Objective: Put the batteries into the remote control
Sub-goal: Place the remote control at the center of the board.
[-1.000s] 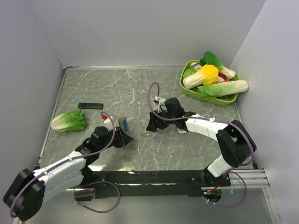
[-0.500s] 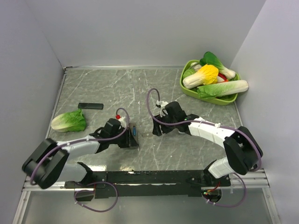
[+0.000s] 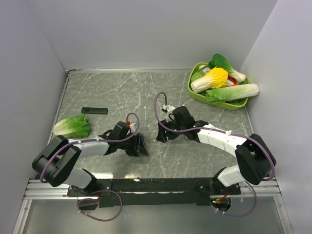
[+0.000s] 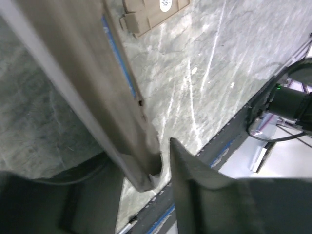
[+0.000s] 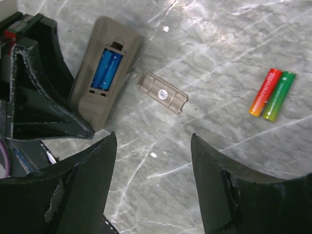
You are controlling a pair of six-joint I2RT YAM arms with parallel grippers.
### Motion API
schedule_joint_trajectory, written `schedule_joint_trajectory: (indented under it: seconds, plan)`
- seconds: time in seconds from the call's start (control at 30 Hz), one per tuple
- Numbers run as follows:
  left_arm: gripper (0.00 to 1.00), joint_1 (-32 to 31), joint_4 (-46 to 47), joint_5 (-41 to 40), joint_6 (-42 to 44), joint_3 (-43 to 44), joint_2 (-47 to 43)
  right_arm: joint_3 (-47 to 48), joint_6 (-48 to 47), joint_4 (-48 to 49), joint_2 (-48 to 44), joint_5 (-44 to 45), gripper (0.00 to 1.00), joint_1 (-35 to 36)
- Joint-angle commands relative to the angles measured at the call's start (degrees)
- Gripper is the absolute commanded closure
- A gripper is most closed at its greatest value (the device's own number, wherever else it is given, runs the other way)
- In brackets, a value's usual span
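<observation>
The right gripper (image 5: 152, 146) hangs with its fingers spread wide and empty above the grey marbled table (image 3: 122, 92), framing the work from above. At upper left of its wrist view lies the slim grey-beige remote control (image 5: 105, 73), back upward, its recess with two blue batteries uncovered. The left gripper (image 3: 140, 146) sits at the remote's lower end with fingers on either side; whether they pinch it cannot be told. The detached beige battery cover (image 5: 162, 92) rests just beside the remote, toward frame centre. Well apart, at the right edge of that view, two batteries (image 5: 273, 95), one red-orange and one green-yellow, lie touching side by side. By these signs the task is not yet done: the compartment is open, and the two blue batteries seated in it remain to be covered. Only the loose cover lies between batteries and remote. Elsewhere sit a green tray of toy vegetables (image 3: 191, 90) at upper right, a lettuce leaf (image 3: 72, 126) and a flat black bar (image 3: 94, 110) at left.
</observation>
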Motion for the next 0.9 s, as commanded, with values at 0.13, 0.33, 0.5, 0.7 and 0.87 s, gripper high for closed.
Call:
schedule_joint_trajectory:
  seconds: [0.13, 0.33, 0.5, 0.7, 0.87]
  plan:
    - [0.41, 0.22, -7.71, -5.19, -0.97, -0.75, -2.91, 1.1, 0.09, 0.97, 1.05, 1.98, 0.3, 2.27]
    - [0.25, 0.39, -13.69, -10.38, -1.85, -1.18, -9.84, 4.35, 0.26, -1.41, 4.21, 8.49, 0.3, 5.53]
    - [0.1, 0.39, -18.7, -16.01, -2.99, -1.63, -17.23, 8.92, 0.88, -3.69, 7.82, 11.22, 0.32, 8.6]
    - [0.01, 0.39, -24.59, -24.68, -4.05, -1.27, -29.44, 15.77, 1.84, -7.2, 14.66, 14.91, 0.45, 11.76]
    - [0.01, 0.39, -25.83, -30.77, -3.79, -2.41, -45.08, 20.87, 3.6, -10.81, 19.42, 17.29, 0.58, 13.35]
